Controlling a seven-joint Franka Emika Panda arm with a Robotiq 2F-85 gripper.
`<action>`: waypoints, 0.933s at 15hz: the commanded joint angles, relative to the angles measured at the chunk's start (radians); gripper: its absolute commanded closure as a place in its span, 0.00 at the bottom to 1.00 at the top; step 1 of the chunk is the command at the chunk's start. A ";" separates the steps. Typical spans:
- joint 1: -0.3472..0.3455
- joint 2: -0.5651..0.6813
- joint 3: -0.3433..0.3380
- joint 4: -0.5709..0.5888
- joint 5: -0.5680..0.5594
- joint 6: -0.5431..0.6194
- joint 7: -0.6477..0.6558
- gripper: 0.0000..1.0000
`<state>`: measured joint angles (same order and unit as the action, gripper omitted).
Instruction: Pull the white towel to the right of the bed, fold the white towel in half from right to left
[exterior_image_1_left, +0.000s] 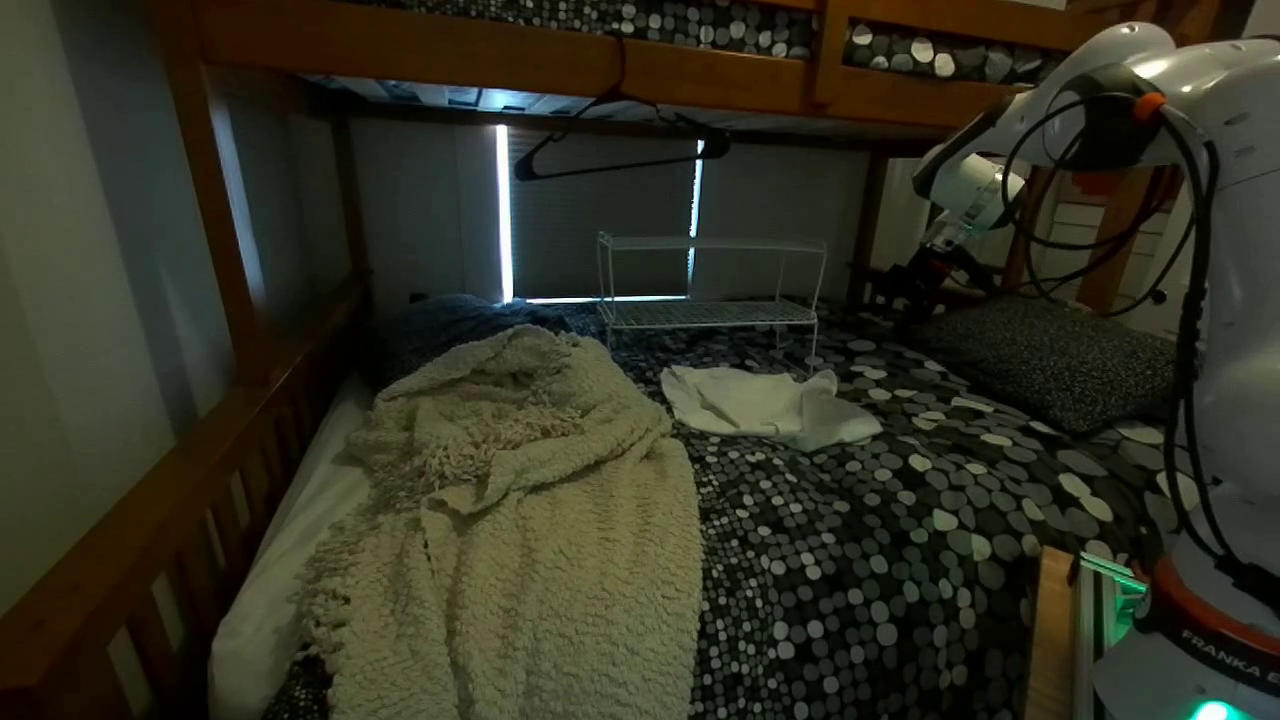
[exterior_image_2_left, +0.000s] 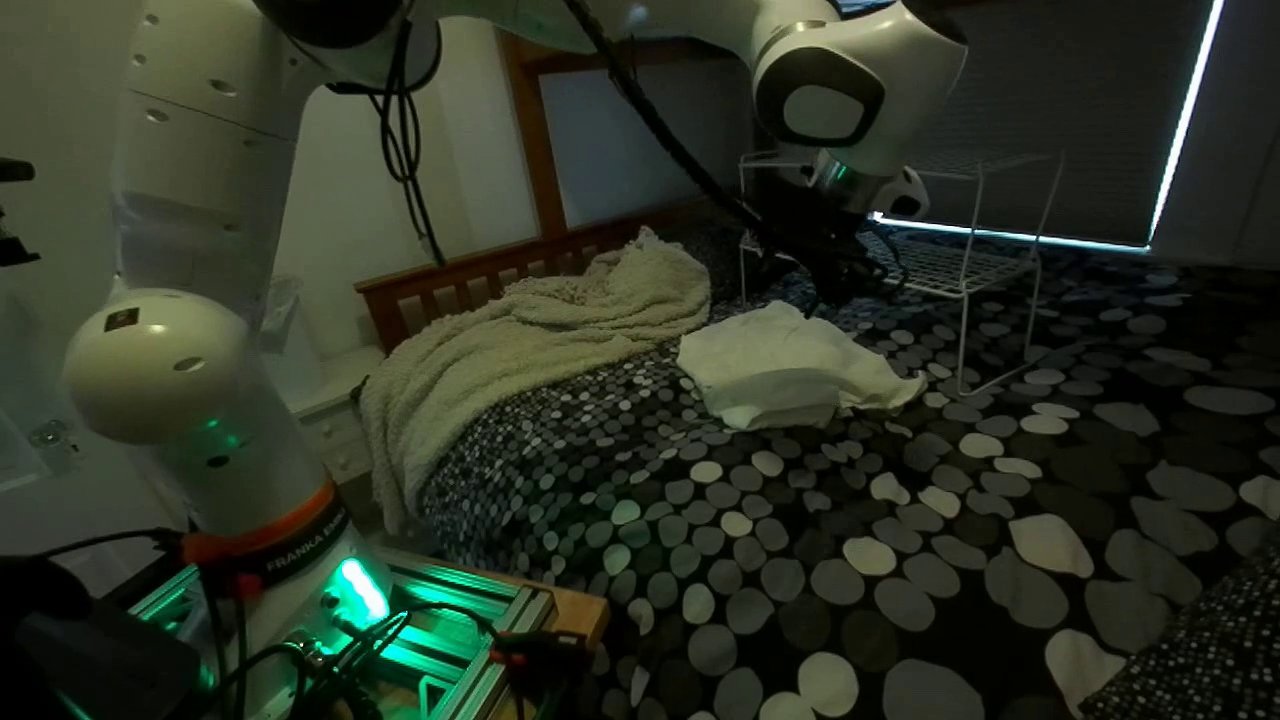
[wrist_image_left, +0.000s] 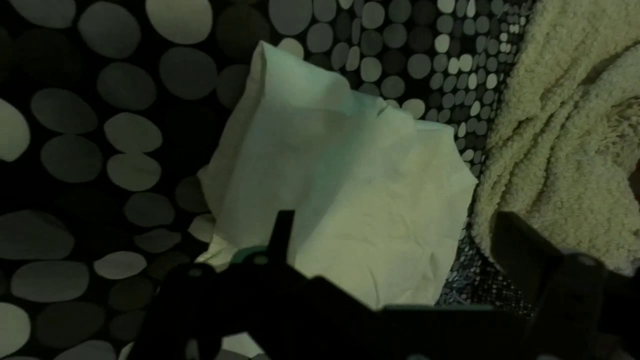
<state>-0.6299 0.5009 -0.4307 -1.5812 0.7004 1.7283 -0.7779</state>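
Gripper (wrist_image_left: 394, 215), black, two-fingered, in the wrist view: fingers (wrist_image_left: 283, 240) spread wide, one overlapping the small plain white rumpled cloth towel (wrist_image_left: 340, 170), one overlapping the large cream knitted fringed blanket (wrist_image_left: 565, 115); can't tell if either touches. Towel lies on the black-and-white pebble-patterned bed (wrist_image_left: 132, 132), right corner just beside the blanket.

In an exterior view, towel rumpled right of the blanket, just in front of a white two-tier wire rack (exterior_image_1_left: 710, 314); gripper is a dark shape right of the rack, finger spacing unreadable there. Dark speckled pillow (exterior_image_1_left: 1060, 350) on bed, far right. Wooden upper bunk (exterior_image_1_left: 480, 60) overhead.

In an exterior view, white robot arm (exterior_image_2_left: 210, 170) reaches over bed; gripper, pointing down, hangs at towel's far edge, in front of the rack, contact unclear. Blanket just left of towel. Dark window blind (exterior_image_2_left: 1060, 120) behind rack.
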 joint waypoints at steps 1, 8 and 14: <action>-0.060 0.006 0.066 0.020 -0.028 0.010 0.016 0.00; -0.079 0.049 0.093 0.081 -0.014 -0.023 0.025 0.00; -0.216 0.283 0.208 0.295 0.069 -0.044 0.190 0.00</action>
<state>-0.7608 0.6374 -0.2852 -1.4345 0.7293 1.7258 -0.6554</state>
